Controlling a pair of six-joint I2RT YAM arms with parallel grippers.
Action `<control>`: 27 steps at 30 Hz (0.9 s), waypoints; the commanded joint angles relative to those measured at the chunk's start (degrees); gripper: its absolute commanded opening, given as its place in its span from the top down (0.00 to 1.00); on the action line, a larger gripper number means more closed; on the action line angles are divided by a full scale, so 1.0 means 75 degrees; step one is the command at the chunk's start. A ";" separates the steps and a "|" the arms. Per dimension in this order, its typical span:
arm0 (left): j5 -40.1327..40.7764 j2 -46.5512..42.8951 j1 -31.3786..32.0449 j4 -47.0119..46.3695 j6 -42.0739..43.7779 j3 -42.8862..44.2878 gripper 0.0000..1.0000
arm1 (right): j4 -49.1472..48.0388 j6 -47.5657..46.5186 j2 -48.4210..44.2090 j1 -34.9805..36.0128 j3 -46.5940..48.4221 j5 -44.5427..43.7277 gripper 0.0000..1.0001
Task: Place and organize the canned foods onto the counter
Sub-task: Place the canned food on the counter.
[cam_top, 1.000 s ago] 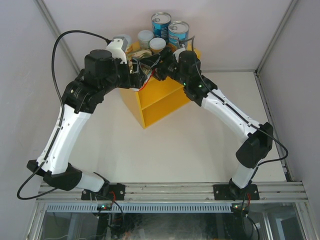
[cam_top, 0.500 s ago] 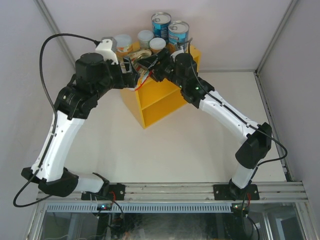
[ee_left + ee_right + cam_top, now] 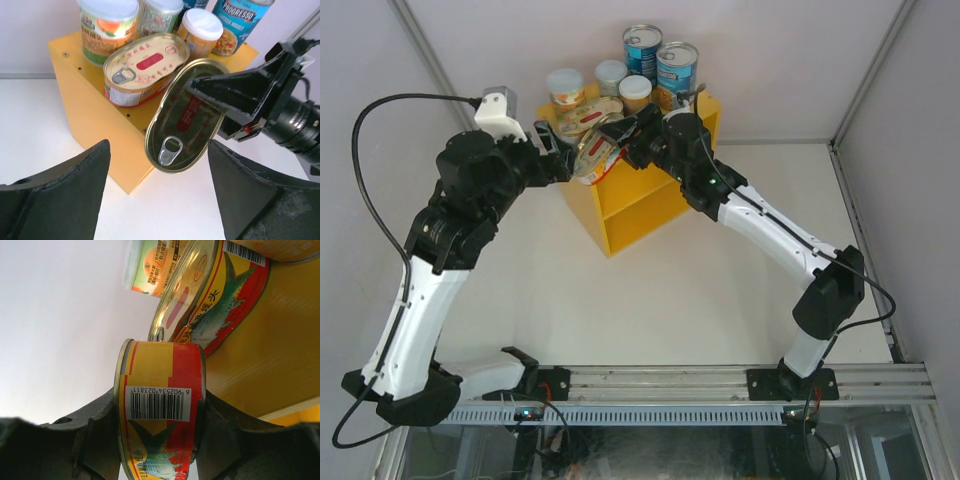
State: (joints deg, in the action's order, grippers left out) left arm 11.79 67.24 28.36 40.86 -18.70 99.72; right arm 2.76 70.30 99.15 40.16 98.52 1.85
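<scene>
The yellow counter (image 3: 642, 200) carries two tall blue cans (image 3: 660, 55), three small pale-lidded cans (image 3: 566, 86) and one flat oval tin (image 3: 588, 115) lying on its top. A second oval tin (image 3: 592, 156) stands tilted on edge at the counter's near left top corner, with my right gripper (image 3: 608, 146) shut on it. In the right wrist view that tin (image 3: 160, 425) is clamped lid to base between the fingers, its barcode facing the camera. My left gripper (image 3: 550, 150) is open just left of the tin (image 3: 185, 115), nothing between its fingers (image 3: 65, 195).
The counter (image 3: 80, 85) has an inner shelf open toward the arms. Grey walls stand close behind and on both sides. White tabletop (image 3: 650, 300) stretches in front of the counter. The left arm's black cable (image 3: 380, 130) loops out to the left.
My left gripper has widened and drawn back to the left, away from the counter and the tilted tin. The right gripper keeps the tin, barely moved.
</scene>
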 commanded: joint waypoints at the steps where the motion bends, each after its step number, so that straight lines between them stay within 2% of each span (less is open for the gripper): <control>1: -0.0235 -0.0585 -0.0031 -0.0691 -0.0137 -0.0866 0.19 | -0.0553 0.0025 -0.0633 0.0079 0.0038 -0.0428 1.00; 7: -0.0756 -0.1363 -0.0031 -0.1288 -0.0153 -0.2135 0.22 | -0.0487 0.0131 -0.0649 0.0129 0.0037 -0.0630 1.00; 11: -0.0713 -0.1938 -0.0025 -0.1703 -0.0081 -0.2802 0.22 | -0.0490 0.0224 -0.0653 0.0170 -0.0063 -0.0653 1.00; 27: -0.1182 -0.1903 -0.0021 -0.1744 0.1086 -0.3099 0.19 | -0.0640 0.0740 -0.0846 0.0124 -0.0348 -0.0692 1.00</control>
State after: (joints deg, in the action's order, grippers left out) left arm 4.21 52.73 28.36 30.92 -14.09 77.56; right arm 2.59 73.30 97.73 41.17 96.31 -1.96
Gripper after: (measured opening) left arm 0.805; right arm 0.473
